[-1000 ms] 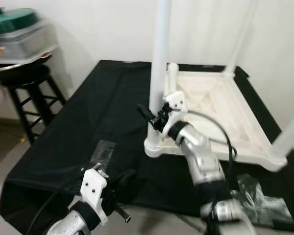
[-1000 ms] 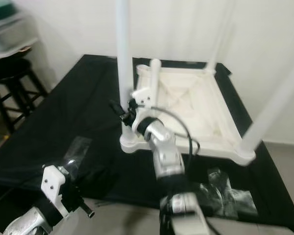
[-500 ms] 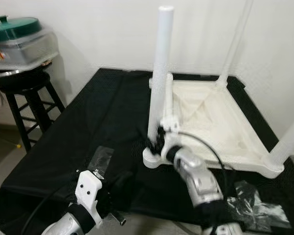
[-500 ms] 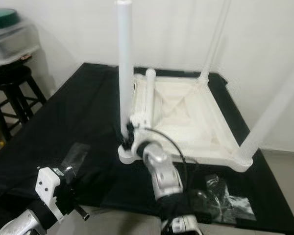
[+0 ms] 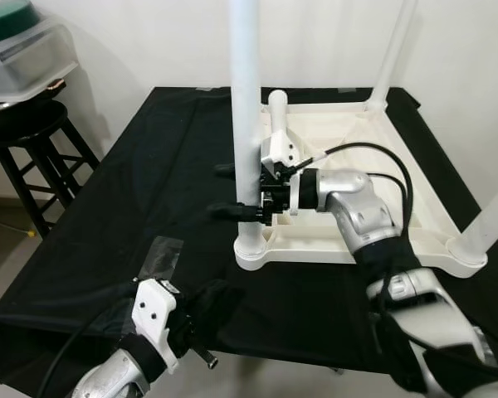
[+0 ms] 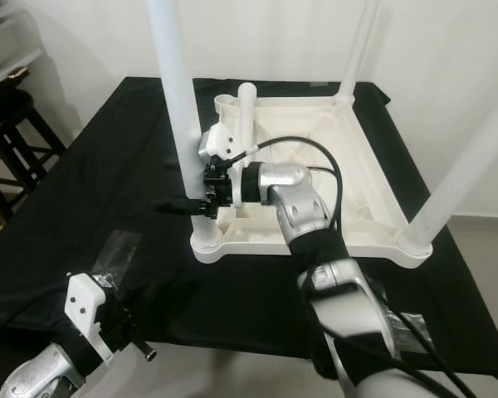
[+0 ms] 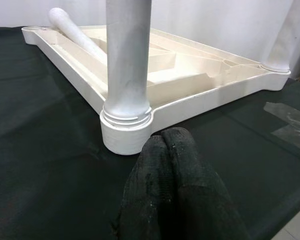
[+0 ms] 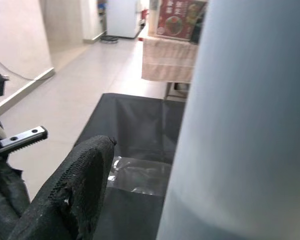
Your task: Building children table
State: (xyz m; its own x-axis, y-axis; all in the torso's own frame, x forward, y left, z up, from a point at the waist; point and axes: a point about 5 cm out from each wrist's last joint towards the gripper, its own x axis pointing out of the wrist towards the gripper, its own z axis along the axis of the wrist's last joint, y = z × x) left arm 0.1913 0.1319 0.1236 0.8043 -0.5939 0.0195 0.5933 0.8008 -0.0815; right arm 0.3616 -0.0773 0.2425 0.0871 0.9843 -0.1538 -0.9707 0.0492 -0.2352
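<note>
Your right hand [image 5: 241,192] is at the near-left leg [image 5: 246,99] of the upturned tabletop [image 5: 398,199], with its two black fingers spread open on either side of the post, low down near the socket. Whether the fingers actually touch the leg is hard to tell from here. The tabletop lies underside-up on the black cloth [image 5: 141,207] covering the counter, toward the far right of it. Three legs stand upright in their corner sockets: the one you are reaching, a far one [image 5: 393,56] and a near-right one [image 5: 490,228]. A fourth leg [image 5: 275,124] lies loose inside the frame, along its left edge, just behind your wrist.

Your left hand [image 7: 172,150] rests low at the near edge of the counter with its fingers closed together on nothing, pointing toward the socket of that same leg.

Judging by the look of it, the table is hollow moulded plastic: light, stiff, and smooth enough to slip in a loose grip. Hold the leg low, near the socket, where it will flex least; gripping high would likely tip the light frame. The loose leg is best taken around its middle. A clear plastic bag [image 5: 159,257] lies flat on the cloth near your left hand.
</note>
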